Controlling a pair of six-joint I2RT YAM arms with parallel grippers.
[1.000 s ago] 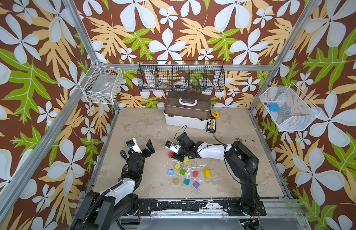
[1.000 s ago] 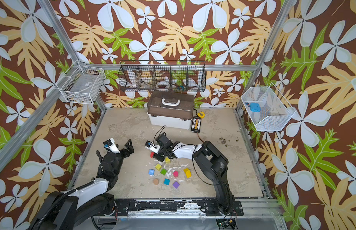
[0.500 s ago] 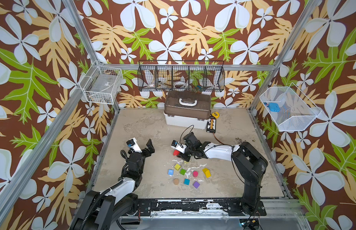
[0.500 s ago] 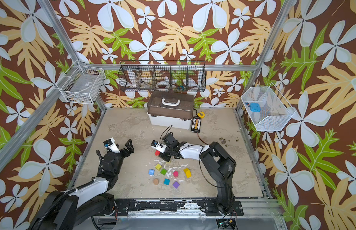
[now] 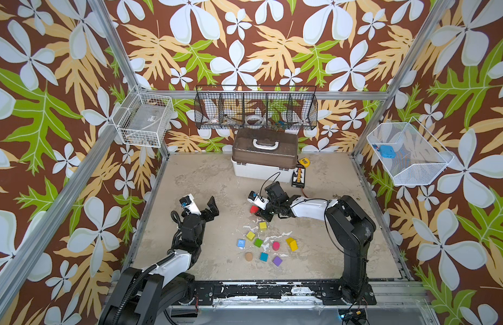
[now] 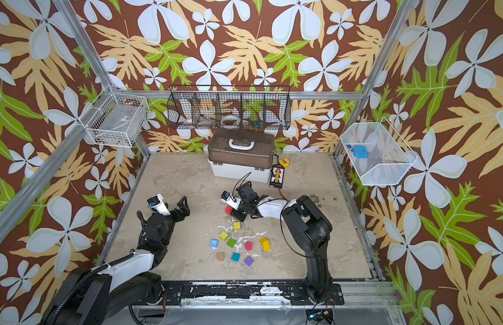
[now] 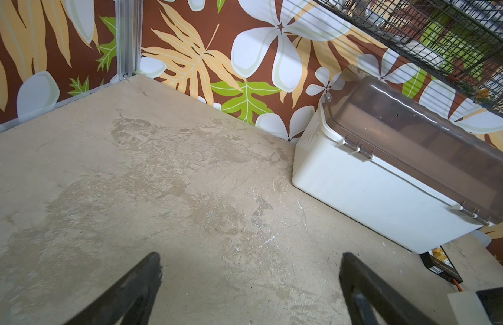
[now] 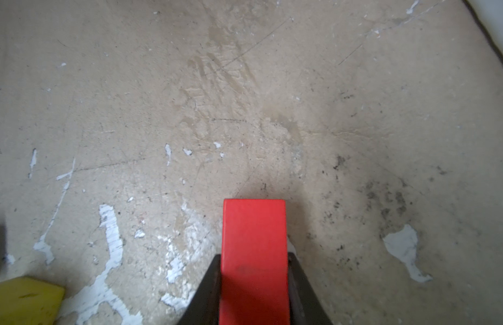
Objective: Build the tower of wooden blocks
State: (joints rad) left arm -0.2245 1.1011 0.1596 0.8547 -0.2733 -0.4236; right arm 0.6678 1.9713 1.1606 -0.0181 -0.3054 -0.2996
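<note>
The red slab [image 8: 254,225], smooth painted wood with square edges, is clamped between the jaws of my right gripper [image 8: 254,260]. It is mid-table, close to the scuffed, paint-flecked beige table [image 8: 357,98] and just beyond the yellow cube [image 5: 262,225] and other scattered blocks [image 5: 258,242]. My left gripper [image 7: 250,261] gapes wide at the left, holding nothing.

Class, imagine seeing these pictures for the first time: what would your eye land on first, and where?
The loud floral wallpaper wraps the walls. Near the middle of the table, the right pincer is shut on a red block, just behind a scatter of coloured blocks. The left pincer stands open and empty at left.
</note>
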